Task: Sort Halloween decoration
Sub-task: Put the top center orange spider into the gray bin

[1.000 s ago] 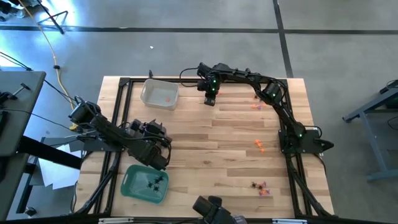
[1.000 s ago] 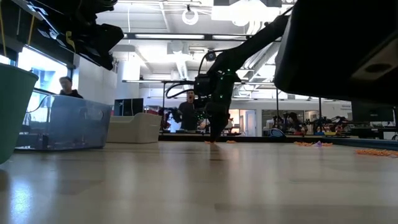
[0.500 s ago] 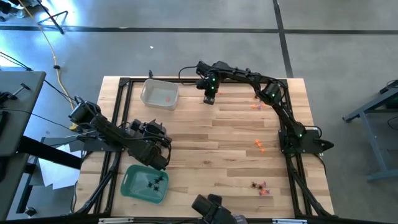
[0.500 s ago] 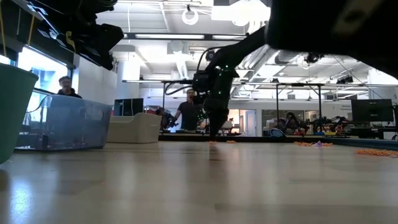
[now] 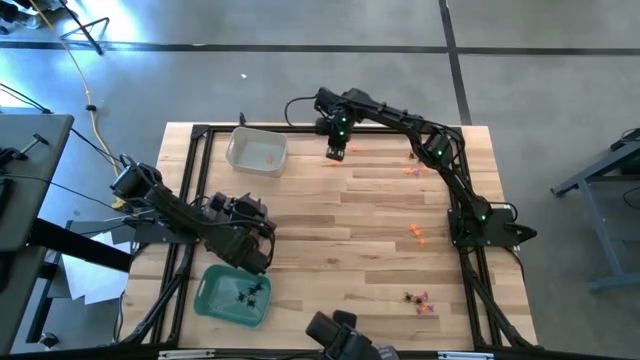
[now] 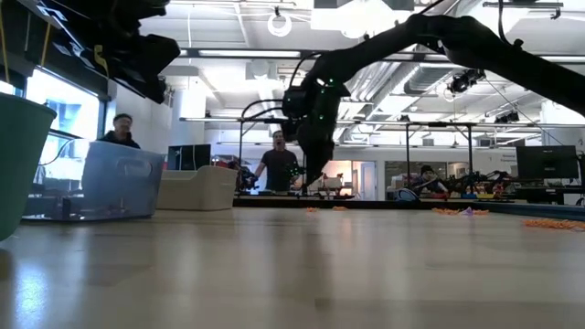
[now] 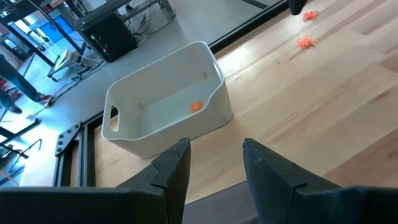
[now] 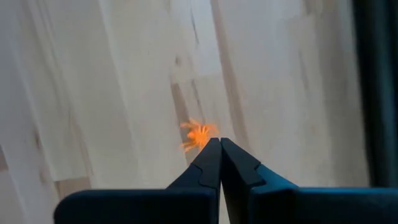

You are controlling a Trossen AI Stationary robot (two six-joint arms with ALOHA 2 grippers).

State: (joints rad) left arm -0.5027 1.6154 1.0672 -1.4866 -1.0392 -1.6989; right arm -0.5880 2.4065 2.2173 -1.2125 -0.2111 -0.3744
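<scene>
From above, the right gripper (image 5: 336, 153) has drawn back toward the table's (image 5: 340, 215) far edge since a second ago, its arm now stretched straighter; its fingers are pressed together with nothing held, an orange spider on the table below the tips. The left gripper (image 5: 262, 262) has stayed put over the near left, beside the green tray (image 5: 212, 299), fingers spread, holding nothing. There are three trays: the green one holding a few black spiders (image 5: 247, 293), a clear one, and the white tray (image 5: 256, 152) at the far left holding one orange trinket (image 5: 270, 157). Loose trinkets lie in three small groups on the right side: orange ones near the far edge (image 5: 411, 170), orange ones at mid table (image 5: 418, 234), and a mixed cluster near the front (image 5: 418, 301). At table height, the right gripper (image 6: 315, 178) hangs clear of the wood, higher than before, and a person (image 6: 278, 166) stands behind. The left wrist view shows its two fingers (image 7: 173, 163) apart, the white tray (image 7: 163, 102) with one orange piece (image 7: 196, 106), and two orange spiders (image 7: 305, 42) on the boards beyond. The right wrist view shows closed tips with the orange spider (image 8: 198, 135) beyond them, on the planks.
</scene>
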